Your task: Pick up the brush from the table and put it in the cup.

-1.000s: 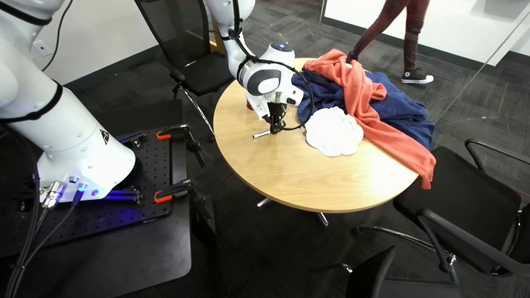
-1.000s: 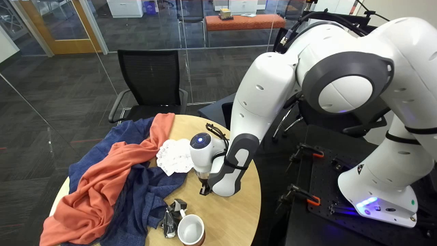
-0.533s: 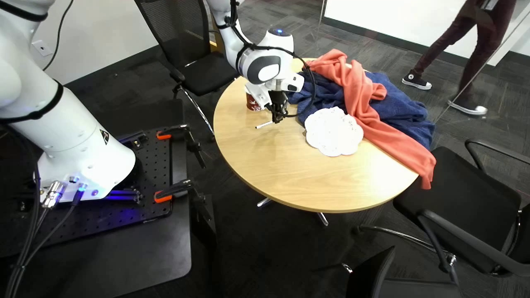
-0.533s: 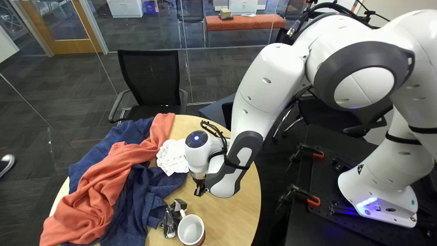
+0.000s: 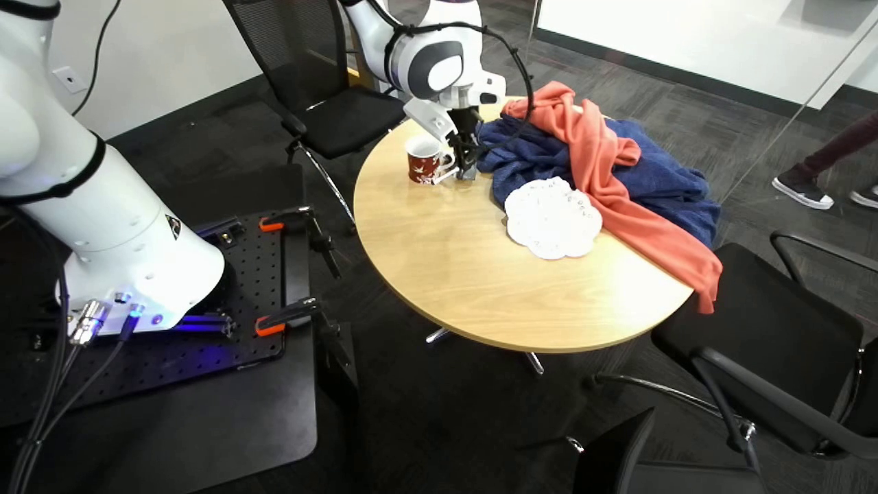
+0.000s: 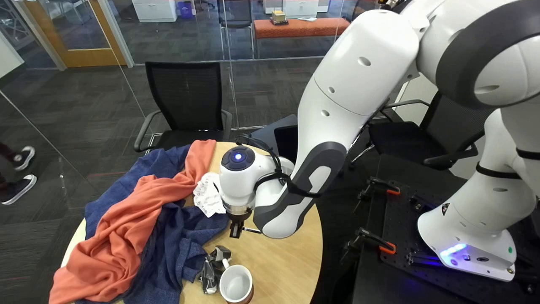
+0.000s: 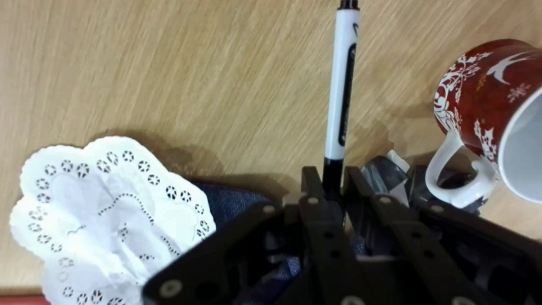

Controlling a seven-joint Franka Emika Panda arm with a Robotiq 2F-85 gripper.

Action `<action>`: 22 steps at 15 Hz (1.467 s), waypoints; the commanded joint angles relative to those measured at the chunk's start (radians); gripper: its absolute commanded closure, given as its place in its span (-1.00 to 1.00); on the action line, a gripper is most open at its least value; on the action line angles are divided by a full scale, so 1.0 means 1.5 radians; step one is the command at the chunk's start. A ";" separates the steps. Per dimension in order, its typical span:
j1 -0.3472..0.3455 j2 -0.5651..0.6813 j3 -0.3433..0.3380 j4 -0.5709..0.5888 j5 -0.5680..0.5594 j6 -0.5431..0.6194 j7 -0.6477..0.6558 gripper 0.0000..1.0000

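Pickup looked done: fingers (image 7: 312, 183) clamped black end of white marker (image 7: 340, 84) above surface (image 5: 480, 274). Placing in red bird-patterned mug (image 7: 478, 101), right in wrist view, remained.

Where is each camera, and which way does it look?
Wrist view: on the wrist, facing down at the marker and cup; the gripper shows.
An exterior view: apart from the arm, looking down at the table; base at picture left, arm and gripper show.
An exterior view: also apart, looking down past the table toward a bench; base at picture right, arm and gripper show.
All three show cup and marker.
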 commanded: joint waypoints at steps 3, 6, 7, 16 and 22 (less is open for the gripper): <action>-0.022 -0.111 0.020 -0.067 -0.030 -0.040 -0.042 0.91; -0.042 -0.151 0.047 -0.087 -0.027 -0.057 -0.073 0.91; -0.049 -0.163 0.059 -0.092 -0.023 -0.065 -0.084 0.91; -0.063 -0.160 0.080 -0.087 -0.022 -0.066 -0.080 0.91; -0.070 -0.139 0.082 -0.088 -0.051 0.039 -0.115 0.91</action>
